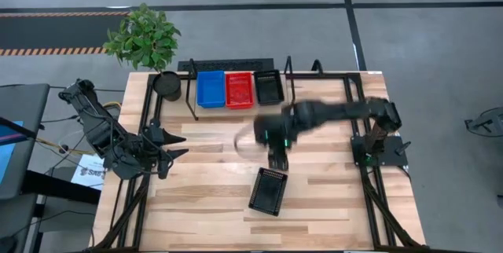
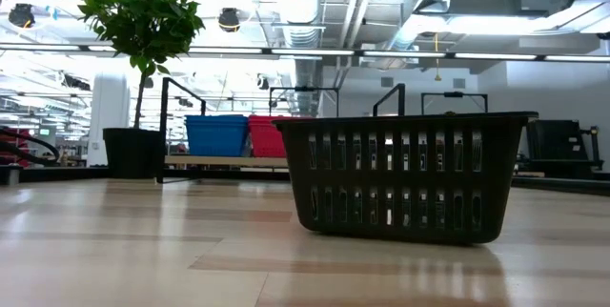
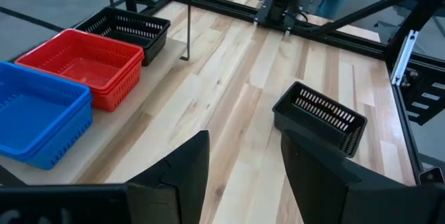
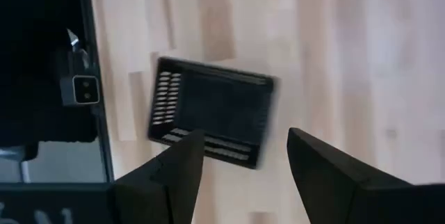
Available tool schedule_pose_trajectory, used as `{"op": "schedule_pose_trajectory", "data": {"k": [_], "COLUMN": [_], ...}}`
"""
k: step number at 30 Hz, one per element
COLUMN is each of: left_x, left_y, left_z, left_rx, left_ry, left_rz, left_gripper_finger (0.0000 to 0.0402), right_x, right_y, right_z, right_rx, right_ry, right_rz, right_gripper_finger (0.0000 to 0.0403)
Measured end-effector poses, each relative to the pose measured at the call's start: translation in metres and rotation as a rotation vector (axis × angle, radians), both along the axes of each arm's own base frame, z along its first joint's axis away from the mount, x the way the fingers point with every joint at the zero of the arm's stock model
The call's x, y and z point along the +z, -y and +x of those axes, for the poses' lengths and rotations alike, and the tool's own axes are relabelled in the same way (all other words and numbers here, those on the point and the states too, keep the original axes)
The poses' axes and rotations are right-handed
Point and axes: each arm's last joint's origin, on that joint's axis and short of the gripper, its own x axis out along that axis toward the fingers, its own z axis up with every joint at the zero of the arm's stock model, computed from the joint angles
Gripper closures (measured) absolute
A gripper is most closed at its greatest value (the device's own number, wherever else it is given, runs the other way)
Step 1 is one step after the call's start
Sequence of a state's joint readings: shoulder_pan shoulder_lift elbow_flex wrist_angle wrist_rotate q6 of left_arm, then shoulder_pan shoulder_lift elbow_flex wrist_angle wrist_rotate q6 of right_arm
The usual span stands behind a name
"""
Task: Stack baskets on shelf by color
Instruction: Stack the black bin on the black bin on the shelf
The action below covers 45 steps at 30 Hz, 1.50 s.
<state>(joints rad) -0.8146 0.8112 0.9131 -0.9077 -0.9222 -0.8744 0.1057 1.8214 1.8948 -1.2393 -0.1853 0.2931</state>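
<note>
A blue basket (image 1: 211, 88), a red basket (image 1: 240, 89) and a black basket (image 1: 269, 86) stand side by side on the shelf (image 3: 158, 76) at the table's far edge. A second black basket (image 1: 268, 191) rests flat on its bottom on the tabletop near the middle, its opening up. My right gripper (image 4: 243, 172) hangs open above this loose basket's (image 4: 212, 116) far end, clear of it and pointing steeply down. My left gripper (image 3: 243, 175) stands open at the table's left side, raised, with nothing between its fingers.
A potted plant (image 1: 143, 37) in a round black pot (image 1: 167, 86) stands at the shelf's left end. Black frame rails (image 1: 369, 174) run along the table's left and right sides. Bare wood lies between the shelf and the loose basket (image 2: 405, 178).
</note>
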Motion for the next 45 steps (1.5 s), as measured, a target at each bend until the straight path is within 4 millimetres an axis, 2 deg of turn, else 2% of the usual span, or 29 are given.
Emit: {"op": "schedule_pose_trajectory", "data": {"k": [5,7,10,23,26,29,37,43,45], "left_x": [0.0,-0.001,-0.001,-0.002,-0.002,-0.002,-0.003,-0.003,-0.003], "left_y": [0.001,0.001,0.002,0.001,0.0,0.0,0.0,0.0,0.001], "left_z": [0.0,0.0,0.0,-0.001,-0.001,-0.001,-0.001,-0.001,-0.001], "left_rx": [-0.015,-0.027,-0.045,-0.044,-0.036,-0.031,-0.031,-0.037,-0.042], "left_ry": [-0.012,-0.021,-0.035,-0.051,-0.045,-0.041,-0.044,-0.049,-0.053], "left_rz": [-0.01,-0.02,-0.034,-0.027,-0.023,-0.02,-0.016,-0.022,-0.026], "left_gripper_finger": [0.0234,0.0234,0.0234,0.0234,0.0234,0.0234,0.0234,0.0234,0.0234], "right_x": [-0.027,-0.039,-0.052,-0.09,-0.09,-0.1,-0.143,-0.163,-0.164], "right_y": [-0.072,-0.093,-0.112,-0.124,-0.129,-0.139,-0.157,-0.163,-0.164], "right_z": [-0.007,-0.008,-0.01,-0.007,-0.008,-0.004,0.007,0.009,0.006], "right_rx": [-0.043,-0.073,-0.098,-0.061,-0.057,-0.046,-0.012,-0.037,-0.037], "right_ry": [0.004,0.043,0.106,0.202,0.217,0.226,0.156,0.088,0.07], "right_rz": [-0.043,-0.054,-0.062,-0.057,-0.046,-0.051,-0.059,-0.038,-0.042], "right_gripper_finger": [0.0173,0.0173,0.0173,0.0173,0.0173,0.0173,0.0173,0.0173,0.0173]}}
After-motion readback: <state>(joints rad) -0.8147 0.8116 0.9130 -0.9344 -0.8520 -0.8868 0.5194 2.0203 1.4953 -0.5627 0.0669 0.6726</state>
